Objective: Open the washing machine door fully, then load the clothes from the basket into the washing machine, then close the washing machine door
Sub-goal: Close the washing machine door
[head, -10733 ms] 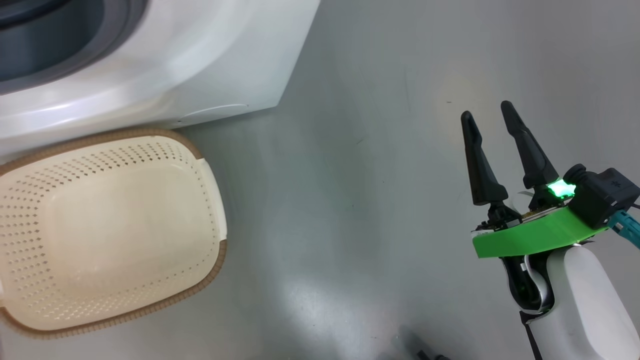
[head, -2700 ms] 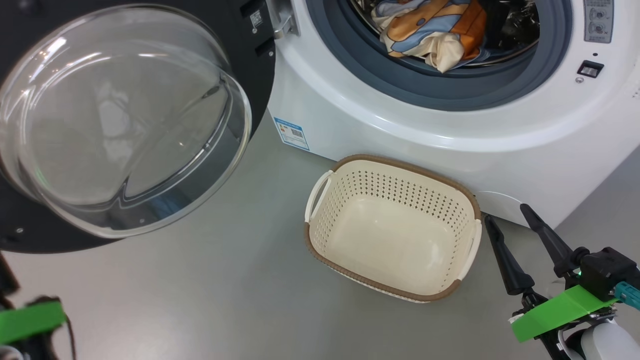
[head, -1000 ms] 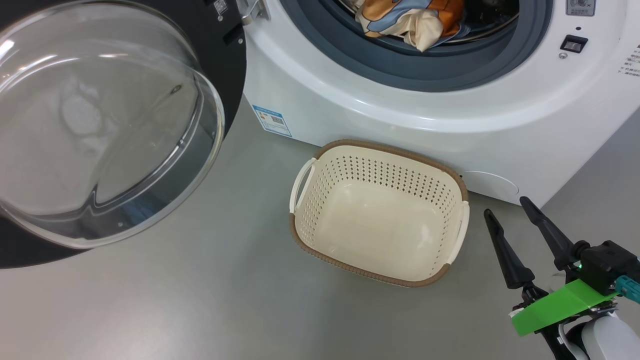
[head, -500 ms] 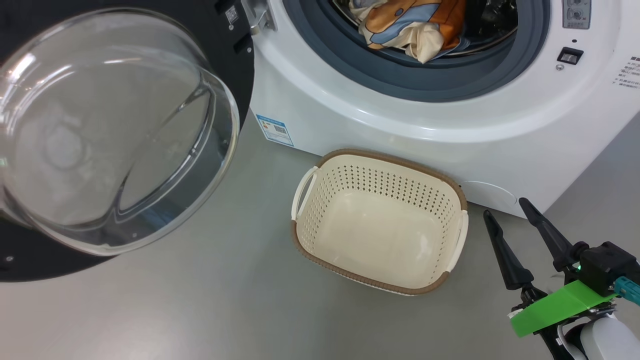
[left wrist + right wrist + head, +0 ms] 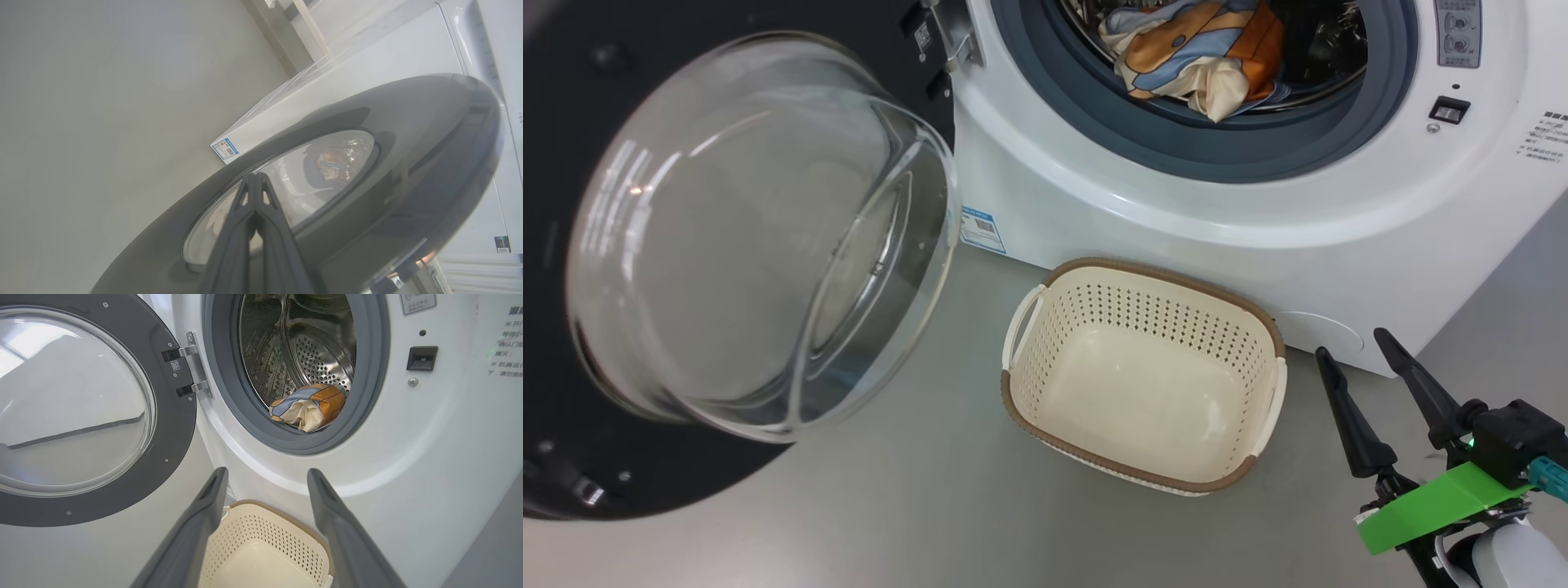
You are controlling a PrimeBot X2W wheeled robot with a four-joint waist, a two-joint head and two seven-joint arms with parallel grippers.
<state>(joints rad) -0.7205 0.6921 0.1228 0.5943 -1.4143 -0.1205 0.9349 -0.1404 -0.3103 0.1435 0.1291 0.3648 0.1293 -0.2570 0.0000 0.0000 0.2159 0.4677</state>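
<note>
Laundry area; washing machine point(image 5: 1176, 212), basket point(image 5: 1143, 314), grey floor point(image 5: 931, 506).

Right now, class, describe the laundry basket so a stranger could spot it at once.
Find the white front-loading washing machine. On the grey floor before it, right of the open black-rimmed glass door, stands a small cream-white perforated plastic basket. Its brown woven-look rim and white handles set it apart.

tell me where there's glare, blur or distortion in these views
head view: bright glints on the washing machine door glass, sheen on the washing machine front; left wrist view: door rim bowed by the wide lens, left gripper soft up close; right wrist view: pale reflections across the door glass
</note>
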